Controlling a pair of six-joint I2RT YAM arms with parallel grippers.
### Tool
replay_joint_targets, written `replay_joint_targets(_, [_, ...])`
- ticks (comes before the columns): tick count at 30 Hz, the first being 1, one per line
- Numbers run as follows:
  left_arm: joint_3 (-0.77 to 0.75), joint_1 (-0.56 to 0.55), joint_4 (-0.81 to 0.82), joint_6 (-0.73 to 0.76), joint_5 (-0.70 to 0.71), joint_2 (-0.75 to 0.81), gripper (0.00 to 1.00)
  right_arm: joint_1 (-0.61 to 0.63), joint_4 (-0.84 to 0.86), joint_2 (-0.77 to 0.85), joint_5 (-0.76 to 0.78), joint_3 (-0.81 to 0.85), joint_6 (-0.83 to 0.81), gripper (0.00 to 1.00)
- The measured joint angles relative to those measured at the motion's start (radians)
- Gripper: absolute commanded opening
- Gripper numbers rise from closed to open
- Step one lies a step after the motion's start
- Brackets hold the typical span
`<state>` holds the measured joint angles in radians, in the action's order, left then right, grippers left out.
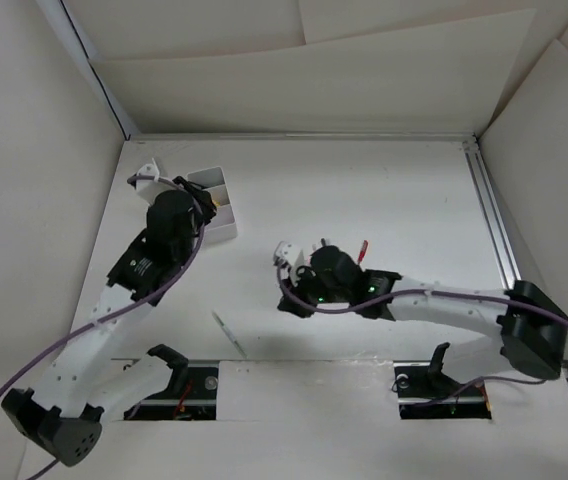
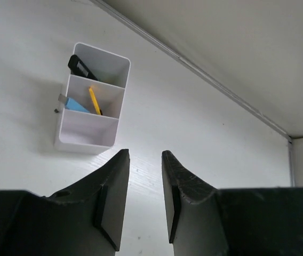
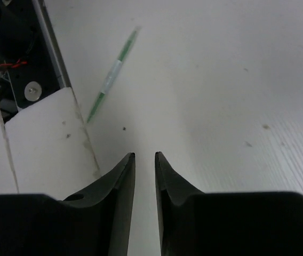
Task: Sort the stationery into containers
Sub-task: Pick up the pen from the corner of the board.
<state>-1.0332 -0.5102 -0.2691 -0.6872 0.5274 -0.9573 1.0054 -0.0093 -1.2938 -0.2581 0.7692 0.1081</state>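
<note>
We take the white box [image 2: 86,130] as our landmark; it sits at the far left of the surface [image 1: 364,180]. Its far compartment holds a stubby black highlighter [image 2: 80,67]. The middle compartment holds a yellow pen [image 2: 94,101] leaning on the divider and a blue item [image 2: 76,105] lying low beside it. A small grey piece shows at the box's left wall, but we cannot tell what it is.

The left hand [image 2: 145,157] hangs just on the near side of the box. Its fingers stand a moderate gap apart with nothing between them. The right hand [image 3: 144,156] is well to the right of the box and nearer the arm bases. Its fingers are drawn almost together, leaving only a narrow slit, and they grip nothing.

At least four items lie outside the box, two of them mostly hidden by the right arm. A thin green-and-white pen [image 3: 111,77] lies loose on the surface, well toward the near edge from the box, ahead of the right hand and apart from it. A red pen [image 1: 364,250] shows farther right of the box, partly hidden behind the right arm's wrist.

We judge the sorting well begun but unfinished: at least three pieces are in and at least four are left to collect. Neither hand carries anything.
</note>
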Motion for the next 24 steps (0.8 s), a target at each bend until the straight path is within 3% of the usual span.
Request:
replay_joint_targets(2, [0.019, 0.000, -0.035, -0.017, -0.016, 0.080, 0.29, 0.087, 0.013, -0.103, 0.046, 0.068, -0.008, 0.35])
replay_joint_targets(3, [0.023, 0.000, -0.048, -0.024, -0.019, 0.122, 0.29, 0.126, 0.019, -0.155, 0.073, 0.103, -0.011, 0.44])
replay_joint_targets(9, [0.016, 0.000, -0.086, -0.053, -0.005, 0.410, 0.37, 0.286, 0.072, -0.452, 0.157, 0.308, -0.011, 0.61])
replay_joint_targets(16, [-0.041, 0.001, -0.140, -0.050, -0.012, 0.496, 0.38, 0.343, 0.082, -0.694, 0.280, 0.516, -0.011, 0.61])
replay_joint_targets(24, [-0.010, 0.001, -0.199, -0.029, -0.032, 0.577, 0.40, 0.336, 0.007, -0.858, 0.447, 0.705, 0.011, 0.48])
